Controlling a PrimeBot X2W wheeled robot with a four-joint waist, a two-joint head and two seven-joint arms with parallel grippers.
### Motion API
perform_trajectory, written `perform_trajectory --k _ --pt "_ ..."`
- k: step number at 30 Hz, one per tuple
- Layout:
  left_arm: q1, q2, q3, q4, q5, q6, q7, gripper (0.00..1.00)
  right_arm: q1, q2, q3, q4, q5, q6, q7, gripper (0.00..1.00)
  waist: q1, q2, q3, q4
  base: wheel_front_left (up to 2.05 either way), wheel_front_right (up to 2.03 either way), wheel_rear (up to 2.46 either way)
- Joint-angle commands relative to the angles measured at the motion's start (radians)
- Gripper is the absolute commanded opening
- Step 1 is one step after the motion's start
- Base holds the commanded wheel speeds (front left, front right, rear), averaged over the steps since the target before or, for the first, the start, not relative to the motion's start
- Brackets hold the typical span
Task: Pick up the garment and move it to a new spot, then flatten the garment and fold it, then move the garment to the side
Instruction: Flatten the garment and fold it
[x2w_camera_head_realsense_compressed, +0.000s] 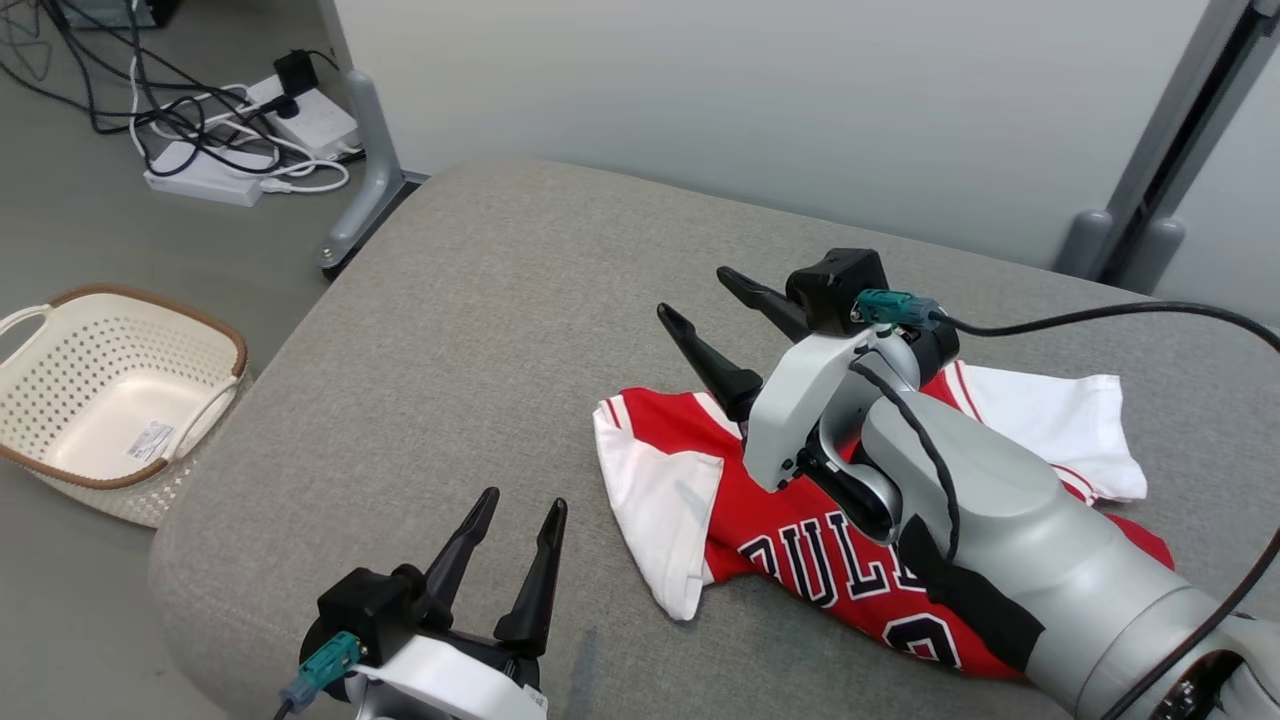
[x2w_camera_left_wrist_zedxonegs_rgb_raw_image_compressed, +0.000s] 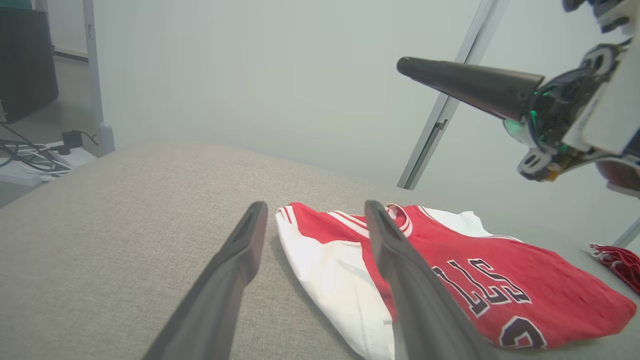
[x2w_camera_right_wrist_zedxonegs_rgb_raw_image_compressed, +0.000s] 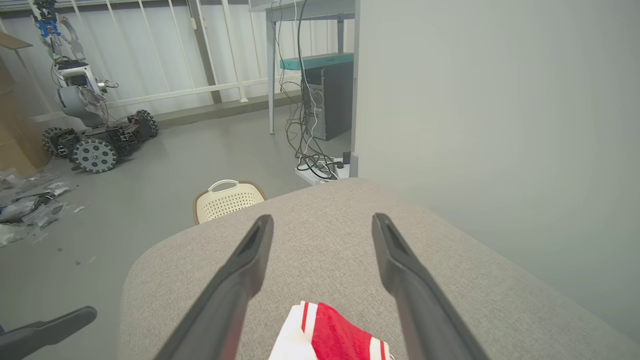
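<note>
The garment (x2w_camera_head_realsense_compressed: 800, 520) is a red and white basketball jersey with black lettering, lying partly folded on the grey cushioned surface (x2w_camera_head_realsense_compressed: 450, 330); its white sleeves show at the left and right ends. My right gripper (x2w_camera_head_realsense_compressed: 705, 295) hovers above the jersey's far left corner, open and holding nothing. In the right wrist view that corner (x2w_camera_right_wrist_zedxonegs_rgb_raw_image_compressed: 330, 335) lies below the spread right gripper (x2w_camera_right_wrist_zedxonegs_rgb_raw_image_compressed: 322, 222). My left gripper (x2w_camera_head_realsense_compressed: 525, 505) stands open over bare cushion near the front edge, just left of the jersey. The left wrist view has the jersey (x2w_camera_left_wrist_zedxonegs_rgb_raw_image_compressed: 450, 270) past its right finger.
A cream perforated basket (x2w_camera_head_realsense_compressed: 110, 390) sits on the floor left of the cushion. Power strips and tangled cables (x2w_camera_head_realsense_compressed: 230, 130) lie on the floor at the far left. A pale wall panel (x2w_camera_head_realsense_compressed: 800, 90) stands behind the cushion. Another wheeled robot (x2w_camera_right_wrist_zedxonegs_rgb_raw_image_compressed: 85, 125) is parked across the room.
</note>
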Motion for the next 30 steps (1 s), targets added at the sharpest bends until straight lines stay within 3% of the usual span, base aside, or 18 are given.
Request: perform_trajectory --k 1,7,12,17,21,25,30 --pt "-0.016 0.005 0.009 -0.005 0.006 -0.001 -0.001 1.00 -0.011 -0.011 0.002 0.006 0.018 0.000 -0.016 1.00 0.0000 0.0000 -0.009 -0.032 0.00 0.00 0.00" --pt "-0.020 0.005 0.044 -0.024 0.021 -0.001 -0.001 1.00 -0.018 -0.085 -0.028 -0.031 -0.013 0.000 -0.033 1.00 0.0000 0.0000 -0.027 -0.130 0.00 0.00 0.00" --pt "-0.025 0.005 0.070 -0.044 0.016 -0.001 -0.001 1.00 0.061 -0.164 -0.176 -0.131 -0.101 0.000 -0.030 1.00 0.0000 0.0000 -0.032 -0.195 0.00 0.00 0.00" --pt "-0.034 0.005 0.090 -0.066 0.013 -0.001 -0.001 1.00 0.235 -0.243 -0.417 -0.272 -0.246 0.000 -0.031 1.00 0.0000 0.0000 -0.028 -0.262 0.00 0.00 0.00" --pt "-0.032 0.005 0.101 -0.074 0.018 -0.001 -0.001 1.00 0.386 -0.256 -0.589 -0.326 -0.341 0.000 -0.030 1.00 0.0000 0.0000 -0.025 -0.302 0.00 0.00 0.00" --pt "-0.025 0.005 0.099 -0.074 0.021 -0.001 -0.001 1.00 0.517 -0.224 -0.743 -0.340 -0.390 0.000 -0.029 1.00 0.0000 0.0000 -0.022 -0.330 0.00 0.00 0.00" --pt "-0.014 0.005 0.093 -0.070 0.026 -0.001 -0.001 1.00 0.622 -0.178 -0.864 -0.338 -0.436 0.000 -0.029 1.00 0.0000 0.0000 -0.021 -0.344 0.00 0.00 0.00"
